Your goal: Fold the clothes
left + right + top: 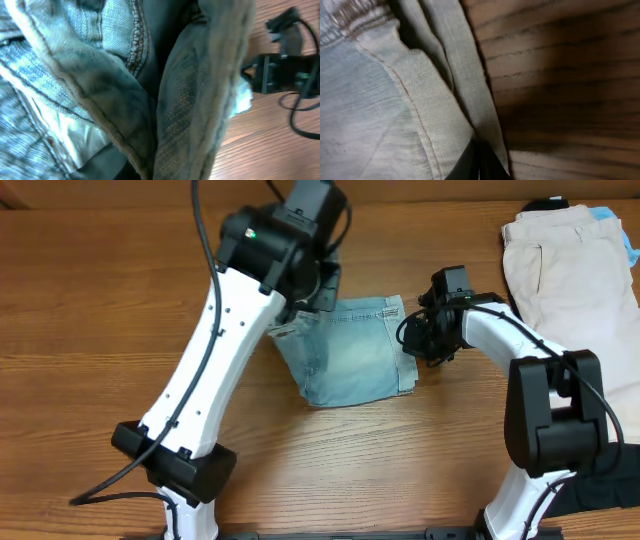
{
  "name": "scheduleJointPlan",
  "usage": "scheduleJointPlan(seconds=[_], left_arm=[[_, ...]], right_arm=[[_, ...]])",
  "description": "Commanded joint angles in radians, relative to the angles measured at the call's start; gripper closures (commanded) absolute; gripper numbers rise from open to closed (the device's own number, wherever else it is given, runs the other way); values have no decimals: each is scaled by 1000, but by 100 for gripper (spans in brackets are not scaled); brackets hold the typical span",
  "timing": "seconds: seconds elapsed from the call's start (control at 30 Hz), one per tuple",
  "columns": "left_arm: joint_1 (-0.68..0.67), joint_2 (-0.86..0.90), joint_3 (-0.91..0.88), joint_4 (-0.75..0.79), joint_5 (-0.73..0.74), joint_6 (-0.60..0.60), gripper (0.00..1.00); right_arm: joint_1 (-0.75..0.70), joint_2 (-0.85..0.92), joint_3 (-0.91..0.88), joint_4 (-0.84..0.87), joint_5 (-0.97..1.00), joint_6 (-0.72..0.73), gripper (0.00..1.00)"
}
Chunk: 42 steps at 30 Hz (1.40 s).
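Left hand (pixel 322 288), in the overhead view, is seen at the upper left corner of the denim shorts (pixel 350 355), largely covered by its own black wrist, so its state cannot be told from above. The faded light-blue denim shorts are shown partly lifted near the middle of the wooden bench (pixel 100 300), between the two hands. The right hand (pixel 412 340) is placed against the right edge of the denim. Beige shorts (pixel 570 270) are laid flat at the far right corner, well apart from the denim, with a sky-blue garment (pixel 612 216) and a black garment (pixel 545 202) showing at their upper edge. In the left wrist view, the frame is almost filled by bunched denim shorts (pixel 100 100), seams and stitching close to the lens; the left hand's fingers are hidden by the cloth, and whether it is gripping cannot be told. The right hand (pixel 260 75) is seen blurred at the right over the bench (pixel 270 145). In the right wrist view, a hemmed edge of the denim shorts (pixel 380 110) is shown lying on the bench (pixel 570 75); the dark fingertips (pixel 470 167) are drawn together at the bottom, and the right hand (pixel 479 167) is seen closed on that hem.
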Motion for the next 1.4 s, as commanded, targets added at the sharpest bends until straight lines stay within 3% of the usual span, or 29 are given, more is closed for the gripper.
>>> scheduleJointPlan(seconds=[0.0, 0.3, 0.5, 0.57, 0.6, 0.63, 0.67, 0.7, 0.8, 0.97, 1.13, 1.37], left_arm=[[-45, -8, -4, 39, -5, -71, 96], [-175, 204, -6, 231, 60, -150, 96], [-201, 328, -6, 269, 119, -184, 92], [-201, 338, -6, 292, 141, -183, 65], [-201, 341, -6, 308, 149, -183, 39], [-203, 341, -6, 325, 152, -183, 21], [-203, 337, -3, 338, 153, -183, 7], [-203, 333, 4, 340, 155, -183, 0], [-187, 309, 56, 317, 155, -183, 0], [-162, 232, 171, 213, 141, -132, 0], [-132, 160, 203, 55, 0, -123, 0], [-44, 160, 141, -95, 22, -80, 0]], right_arm=[[1, 38, -6, 5, 34, 19, 96], [-9, 32, -6, -13, -8, 29, 96], [-133, -151, 7, -53, -108, 32, 96], [-183, -223, 36, -92, -130, 32, 92], [-212, -266, 56, -115, -138, 32, 85], [-241, -312, 75, -136, -139, 32, 74], [-269, -360, 95, -158, -139, 32, 64], [-290, -396, 108, -173, -139, 32, 57], [-329, -493, 120, -198, -139, 32, 36], [-307, -524, 119, -252, -138, 20, 18], [-238, -510, 116, -303, -97, -5, 9], [-105, -504, 114, -338, 13, -5, 7]])
